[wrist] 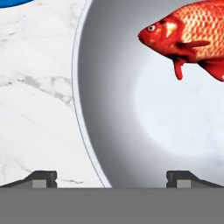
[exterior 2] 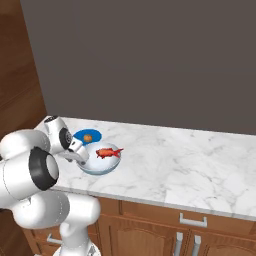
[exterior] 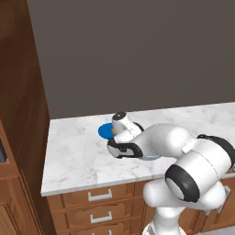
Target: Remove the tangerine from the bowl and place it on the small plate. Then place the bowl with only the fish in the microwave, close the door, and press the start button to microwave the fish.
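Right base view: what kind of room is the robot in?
Most likely a kitchen: a marble counter sits over wooden drawers, and a fish lies in a bowl near a plate.

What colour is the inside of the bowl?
Glossy pale grey-white, seen best in the hand view, where the bowl holds the fish.

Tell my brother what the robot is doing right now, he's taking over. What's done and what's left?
End effector: open, holding nothing, straddling the bowl's rim, one finger inside and one outside.
Tangerine: already on the small plate, beside the bowl on the counter.
Fish: alone in the bowl.
Done: tangerine moved.
Left: grip the bowl, put it in the microwave, close the door, press start.
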